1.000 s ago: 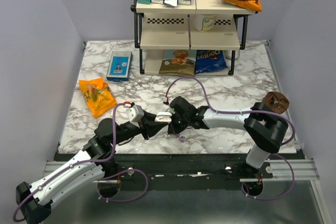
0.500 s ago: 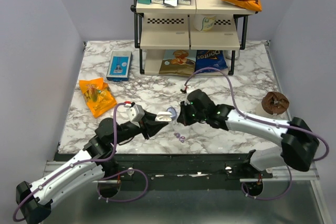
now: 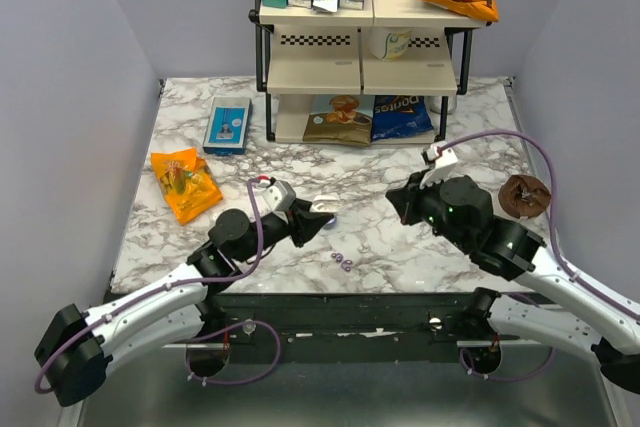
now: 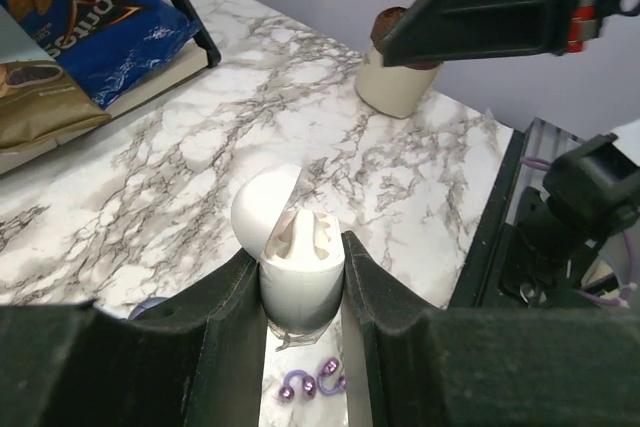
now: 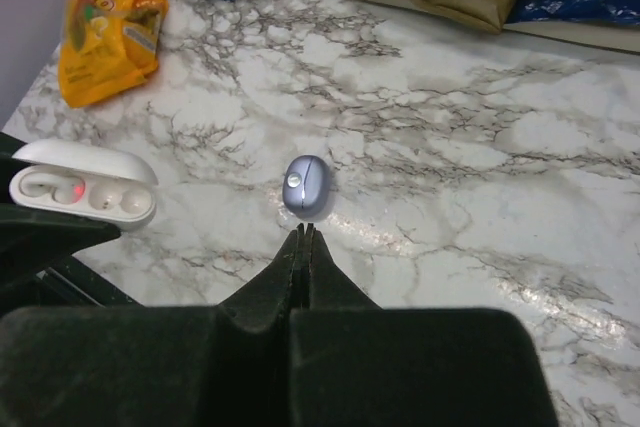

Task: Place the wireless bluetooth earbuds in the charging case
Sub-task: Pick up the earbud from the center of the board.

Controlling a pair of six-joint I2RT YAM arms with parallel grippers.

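The left claw (image 4: 300, 282) is clamped on an open white oval earbud case (image 4: 290, 237), held above the marble tabletop (image 3: 470, 132). The right claw (image 5: 303, 239) is pressed together and empty. The lavender charging case (image 5: 306, 187) lies closed on the tabletop, with the 2 purple earbuds (image 3: 342, 262) loose nearby.
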